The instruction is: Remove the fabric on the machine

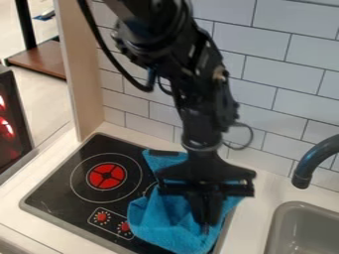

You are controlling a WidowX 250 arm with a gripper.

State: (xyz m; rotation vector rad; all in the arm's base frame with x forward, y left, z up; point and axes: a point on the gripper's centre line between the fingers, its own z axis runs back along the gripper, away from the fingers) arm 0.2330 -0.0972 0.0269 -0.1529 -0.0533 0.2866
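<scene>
The black gripper (206, 225) points down over the right part of the stovetop, in front of the blue fabric. Crumpled, the blue fabric (155, 221) covers the right side of the black stovetop (56, 191), the machine here, and stretches from its back edge to its front right. Parts of the fabric show on both sides of the gripper, whose body hides the middle. Whether the gripper's tips hold any cloth cannot be made out.
A grey sink (306, 225) lies at the right, with a dark faucet (317, 158) curving over it. White tiled wall (271, 69) stands behind the counter, and a wooden panel (86, 74) rises at the back left.
</scene>
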